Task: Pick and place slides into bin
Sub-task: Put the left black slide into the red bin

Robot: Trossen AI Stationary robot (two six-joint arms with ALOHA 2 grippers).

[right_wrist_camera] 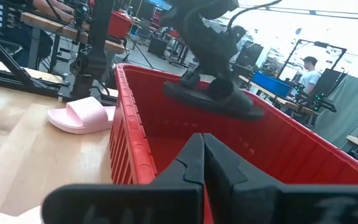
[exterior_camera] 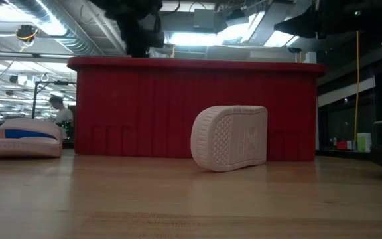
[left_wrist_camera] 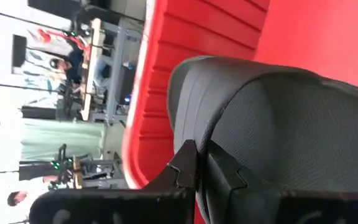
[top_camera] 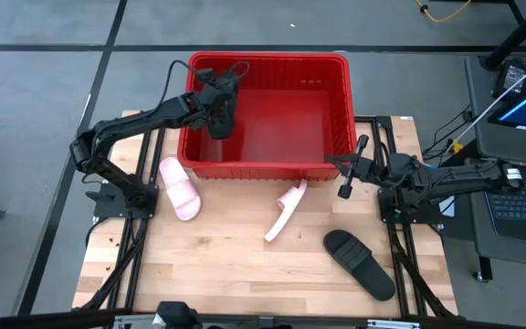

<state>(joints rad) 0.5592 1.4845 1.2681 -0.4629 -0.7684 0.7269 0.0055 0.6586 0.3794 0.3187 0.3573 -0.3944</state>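
Observation:
My left gripper (top_camera: 217, 117) is over the left part of the red bin (top_camera: 336, 137), shut on a black slide (right_wrist_camera: 213, 99) that hangs above the bin's inside. My right gripper (top_camera: 347, 174) is shut and empty, at the bin's near right corner. One pink slide (top_camera: 179, 188) lies flat on the table near the bin's left corner. The other pink slide (top_camera: 285, 210) stands on its side edge before the bin's near wall, its sole showing in the low view (exterior_camera: 231, 138). A second black slide (top_camera: 360, 264) lies flat at the near right. My left gripper pinches the black slide between its two fingers at the edge of the wide strap (left_wrist_camera: 191, 134). The fingers come in mostly from the side, angled partly down. The slide hangs below them, lifted clear, roughly level with its sole down, over the bin's floor.
The bin's walls (exterior_camera: 191, 109) stand tall across the table's far side. Bare wooden table (top_camera: 226, 265) lies between the slides and the near edge. Desks, monitors and people show in the room beyond the table.

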